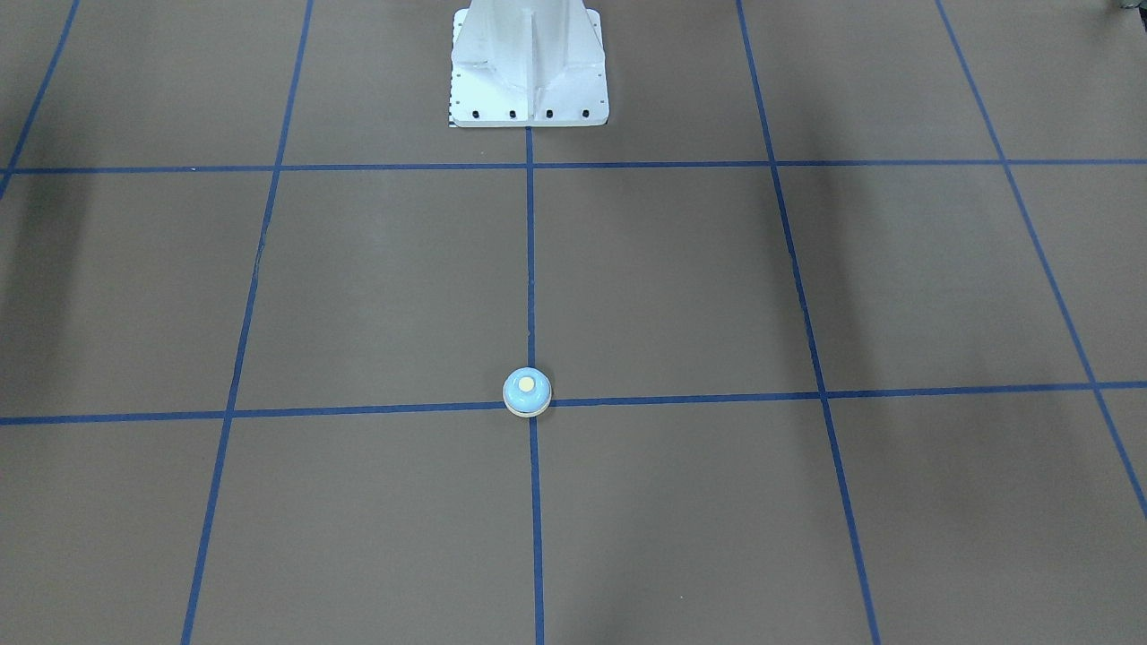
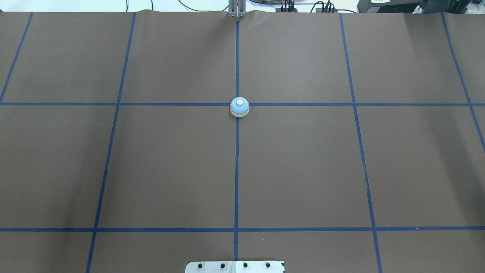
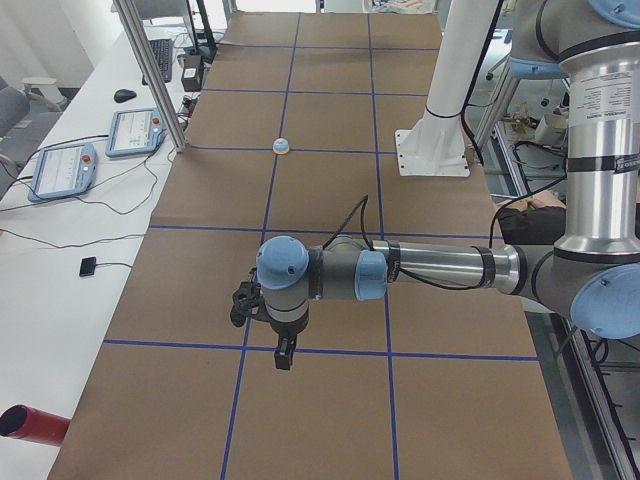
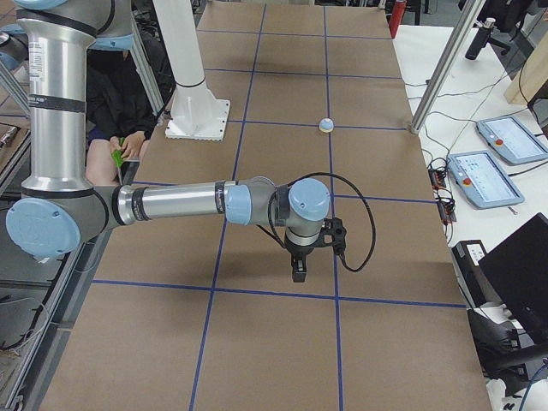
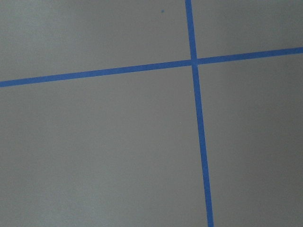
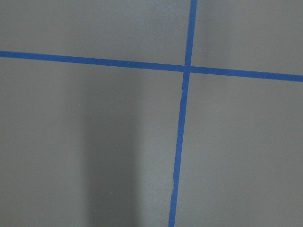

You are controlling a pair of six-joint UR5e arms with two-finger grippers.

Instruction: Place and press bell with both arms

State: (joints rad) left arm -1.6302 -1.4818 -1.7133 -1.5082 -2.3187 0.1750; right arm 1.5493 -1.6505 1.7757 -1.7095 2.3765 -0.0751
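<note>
Bell [image 2: 239,107] sits on brown table's [image 2: 303,170] blue tape crossing [image 2: 261,104]; jaws' spread I cannot tell.

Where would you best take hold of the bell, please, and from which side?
Probably from straight above, gripping across the bell low on its dome, just over the base rim: it stands upright, is round, and its button faces up.

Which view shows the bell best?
Overhead exterior: the bell is unobstructed, with its cream button, blue dome and base rim all distinct. Exterior front-facing is nearly as good, slightly more top-down. Both side views show it only as a tiny far-off speck. Neither wrist camera sees it, just blue tape lines.
</note>
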